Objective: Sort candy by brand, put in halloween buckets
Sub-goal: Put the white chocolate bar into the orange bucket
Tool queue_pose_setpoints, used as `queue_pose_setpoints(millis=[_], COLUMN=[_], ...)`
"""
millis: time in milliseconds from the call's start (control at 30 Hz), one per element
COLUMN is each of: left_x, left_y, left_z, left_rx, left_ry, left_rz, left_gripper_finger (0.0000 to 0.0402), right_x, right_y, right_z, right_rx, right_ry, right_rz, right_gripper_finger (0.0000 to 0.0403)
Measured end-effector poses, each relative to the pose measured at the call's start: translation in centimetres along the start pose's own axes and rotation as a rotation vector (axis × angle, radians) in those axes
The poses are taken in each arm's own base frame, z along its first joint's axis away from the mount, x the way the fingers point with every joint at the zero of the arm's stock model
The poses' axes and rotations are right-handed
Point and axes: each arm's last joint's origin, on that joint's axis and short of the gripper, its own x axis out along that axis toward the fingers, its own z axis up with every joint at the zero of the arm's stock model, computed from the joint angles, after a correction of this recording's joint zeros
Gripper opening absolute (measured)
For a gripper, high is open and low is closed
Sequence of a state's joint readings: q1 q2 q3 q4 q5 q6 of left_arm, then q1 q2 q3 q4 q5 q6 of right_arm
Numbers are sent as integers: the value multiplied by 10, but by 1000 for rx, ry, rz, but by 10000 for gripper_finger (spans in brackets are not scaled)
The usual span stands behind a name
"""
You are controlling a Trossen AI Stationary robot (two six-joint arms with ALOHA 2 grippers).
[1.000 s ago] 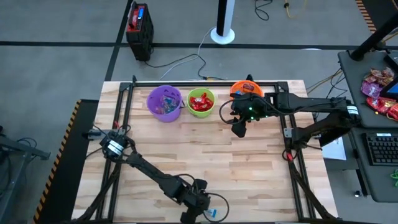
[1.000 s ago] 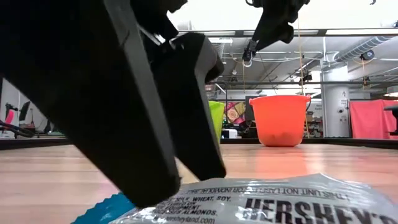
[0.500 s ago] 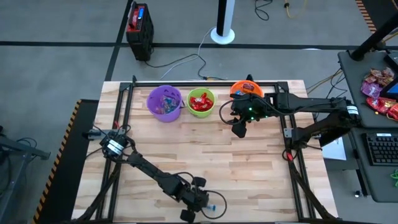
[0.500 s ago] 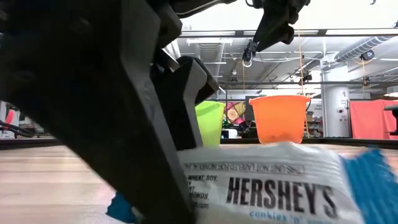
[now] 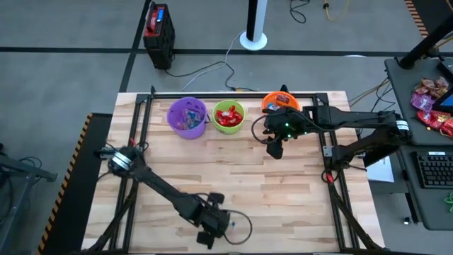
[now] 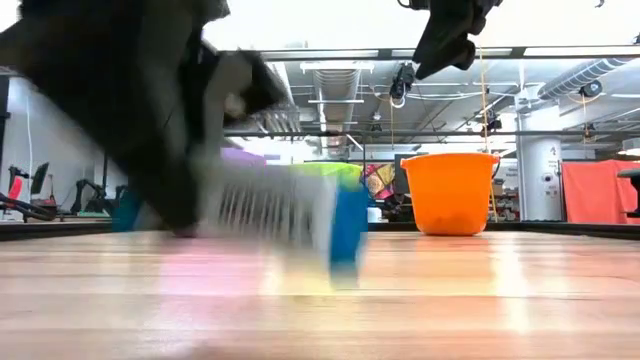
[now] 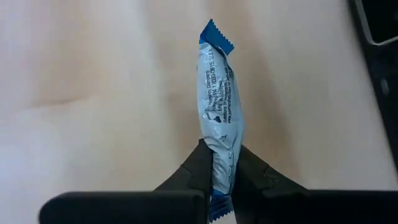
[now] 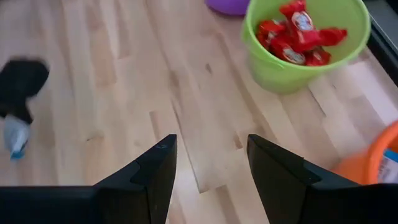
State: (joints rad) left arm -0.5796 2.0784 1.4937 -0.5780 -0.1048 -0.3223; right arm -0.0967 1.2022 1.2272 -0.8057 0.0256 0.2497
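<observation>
Along the table's far edge, three buckets (image 5: 187, 116); one blue-and-white bar (image 7: 221, 124).

Lime green bucket (image 8: 305, 46) of red candy (image 8: 297, 31); open right gripper (image 8: 211, 171) over wooden table (image 8: 124, 93)

Purple bucket (image 5: 187, 117) upper centre of high view, purple-blue bits inside. Lime green bucket (image 5: 228, 116) next to it, red wrappers (image 8: 297, 34) with white marks inside. Orange bucket (image 6: 450, 192) right of centre in low view. Candy bar (image 7: 221, 124) pale blue-white wrapper, bright blue zigzag ends, small dark print. Table (image 5: 297, 191) light wood, plank pattern. Left gripper (image 7: 219, 177) and right gripper (image 8: 210, 171) both black. Red-pink bags (image 5: 433, 103) far right edge.
</observation>
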Motion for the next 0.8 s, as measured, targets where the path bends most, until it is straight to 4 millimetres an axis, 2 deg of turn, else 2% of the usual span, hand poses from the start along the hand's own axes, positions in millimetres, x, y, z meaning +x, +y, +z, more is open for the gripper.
queue_pose_setpoints(millis=[233,400,533,633,800], left_x=[-72,-123,-156,-173,-182], left_y=[44,84,104,112,119], left_z=[7,4,1,2,7], left_rx=[-21,-114,-171,-166,-110], left_ry=[-85,-221,-343,-410,-428], left_rz=[180,263,312,346,449], left_gripper_finger=[14,14,14,14,14], right_x=[-4,8,14,21,31], right_y=[26,53,70,75,81], right_z=[-6,-20,-25,-22,-13], right_rx=[-123,-194,-216,-173,-144], right_ry=[-131,-269,-396,-448,-495], right_rz=[109,238,327,344,354], right_gripper_finger=[187,187,187,187,187])
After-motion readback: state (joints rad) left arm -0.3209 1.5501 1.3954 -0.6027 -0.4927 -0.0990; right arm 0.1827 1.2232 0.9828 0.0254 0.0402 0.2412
